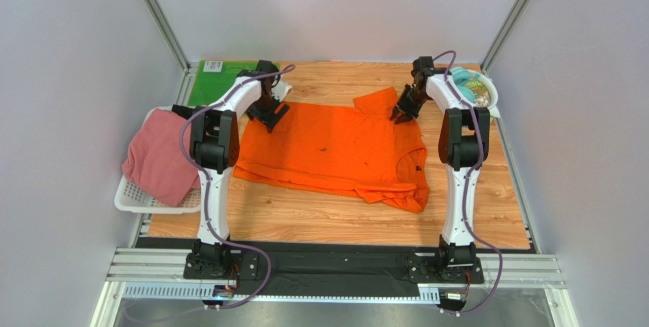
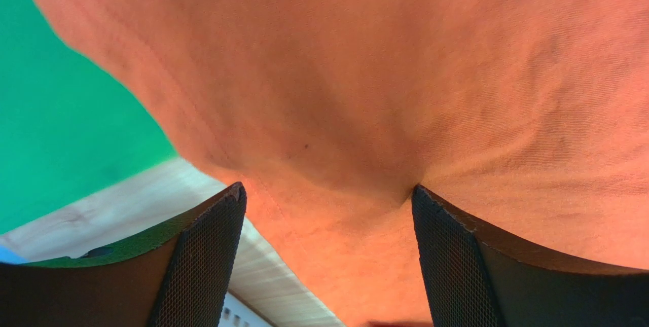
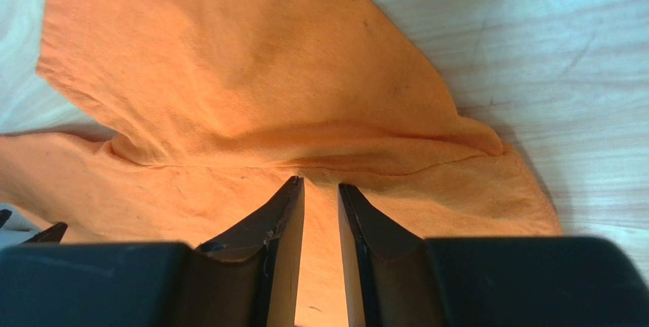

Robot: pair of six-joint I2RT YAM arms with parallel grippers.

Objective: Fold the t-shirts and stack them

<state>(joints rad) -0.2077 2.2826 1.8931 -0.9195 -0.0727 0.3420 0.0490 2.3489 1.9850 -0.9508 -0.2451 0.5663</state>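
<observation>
An orange t-shirt (image 1: 327,152) lies spread flat on the wooden table, neck to the right. My left gripper (image 1: 268,119) is down on its far left corner. In the left wrist view that gripper (image 2: 327,194) stands open and wide, with orange cloth (image 2: 381,76) spanning the gap and the right fingertip (image 2: 426,201) denting it. My right gripper (image 1: 399,116) is at the far right sleeve seam. In the right wrist view its jaws (image 3: 320,182) stand slightly apart over the orange cloth (image 3: 228,76). A pink t-shirt (image 1: 156,156) lies heaped in a white basket (image 1: 133,201) at the left.
A green mat (image 1: 213,80) lies at the back left, just beyond the shirt's corner, and shows in the left wrist view (image 2: 61,114). A white bowl (image 1: 493,97) with small items sits at the back right. A black sheet (image 1: 335,266) lies along the near edge between the arm bases.
</observation>
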